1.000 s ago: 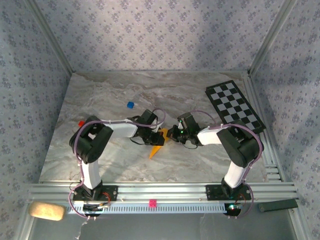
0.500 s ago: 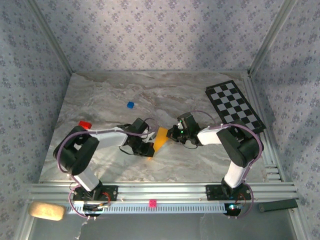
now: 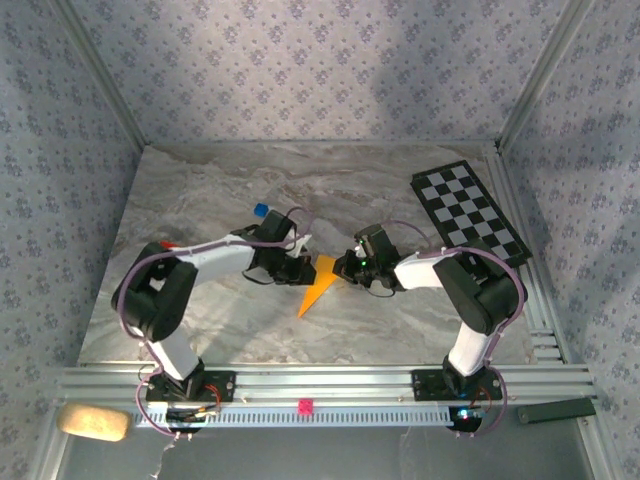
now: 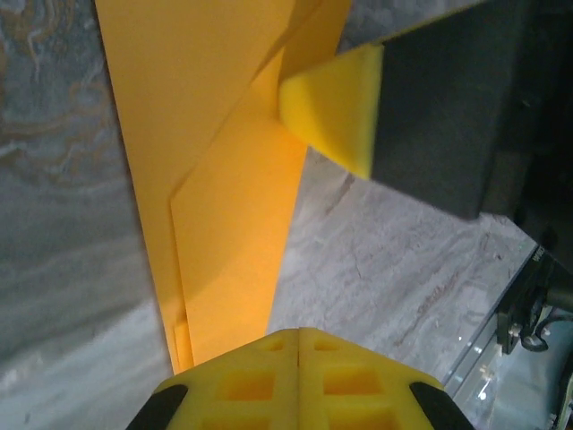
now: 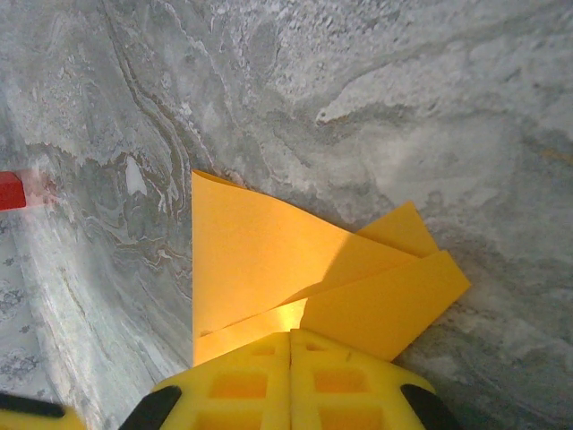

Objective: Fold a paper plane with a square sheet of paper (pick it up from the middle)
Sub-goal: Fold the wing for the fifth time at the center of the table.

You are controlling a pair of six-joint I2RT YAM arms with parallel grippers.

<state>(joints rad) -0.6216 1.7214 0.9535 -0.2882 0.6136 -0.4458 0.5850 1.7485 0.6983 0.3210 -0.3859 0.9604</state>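
A grey marbled table (image 3: 200, 180) is seen from above, with two robot arms reaching in from its near edge. A folded paper (image 3: 318, 287), orange-yellow and shaped like a long triangle, lies about midway between the left and right edges, somewhat nearer the near edge than the far one. Its sharp tip points toward the near-left corner.

The left claw (image 3: 301, 267) sits at the left side of the paper's wide end. The right claw (image 3: 344, 268) meets that end from the right, so it lies between the two.

Each claw has its yellow fingers pressed together with no gap. In the left wrist view, the paper runs away from under the fingertips (image 4: 269, 354) in overlapping layers with a slanted fold edge. The right claw's yellow pad (image 4: 336, 112) touches the paper's right edge farther along. In the right wrist view, the fingertips (image 5: 260, 354) cover the paper's near edge, where two flaps overlap. Whether either claw pinches a layer or only presses on it is unclear.

A checkered board (image 3: 468, 212) lies by the right edge, toward the far-right corner. A small blue cube (image 3: 261, 211) sits beyond the left claw, apart from the paper.
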